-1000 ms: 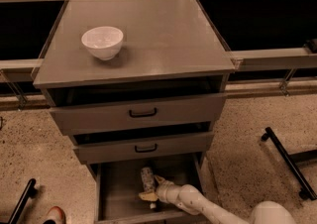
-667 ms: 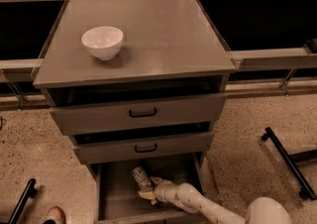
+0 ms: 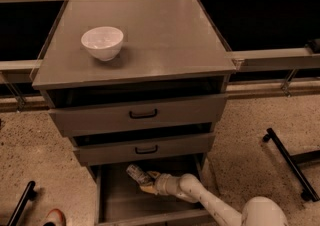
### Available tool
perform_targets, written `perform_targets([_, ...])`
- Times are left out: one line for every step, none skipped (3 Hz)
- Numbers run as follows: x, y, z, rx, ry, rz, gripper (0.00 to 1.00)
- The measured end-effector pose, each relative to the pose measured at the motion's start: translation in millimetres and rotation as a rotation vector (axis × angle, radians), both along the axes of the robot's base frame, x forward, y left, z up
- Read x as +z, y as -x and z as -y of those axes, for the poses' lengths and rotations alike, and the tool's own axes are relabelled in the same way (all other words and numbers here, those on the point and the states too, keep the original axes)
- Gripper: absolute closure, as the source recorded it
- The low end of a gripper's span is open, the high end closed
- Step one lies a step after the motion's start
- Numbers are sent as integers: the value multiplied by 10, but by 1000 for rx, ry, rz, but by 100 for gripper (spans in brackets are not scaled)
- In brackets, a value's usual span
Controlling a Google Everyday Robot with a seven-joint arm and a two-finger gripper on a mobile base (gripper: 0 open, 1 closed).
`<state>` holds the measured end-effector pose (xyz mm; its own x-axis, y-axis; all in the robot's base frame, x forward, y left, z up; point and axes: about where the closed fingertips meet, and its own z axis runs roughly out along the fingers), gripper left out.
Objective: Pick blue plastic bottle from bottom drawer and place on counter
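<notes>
Blue plastic bottle [image 3: 135, 172]: leaning up and to the left at the rear of the bottom drawer; a second ago it stood nearly upright, lower and farther right.
Gripper [image 3: 146, 181]: inside the bottom drawer [image 3: 112, 201], fingers pinching the bottle's lower end; it has shifted slightly left and back.
White bowl [image 3: 102, 42]: on the table [image 3: 165, 35], unmoved.

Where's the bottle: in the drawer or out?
In. The bottle is tilted inside the open drawer, near its back, one end held in the gripper.
</notes>
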<state>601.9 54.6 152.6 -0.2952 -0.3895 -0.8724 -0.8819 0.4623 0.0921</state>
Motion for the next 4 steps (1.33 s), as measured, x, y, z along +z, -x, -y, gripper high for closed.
perform_targets([614,-110,10,120,-74,146,100])
perform_targets([1159,162,-188,394,-72,275,100])
perform_targets([1270,361,-233,492,-99,278,100])
perform_targets([1265,384,-204,484,-118,287,100])
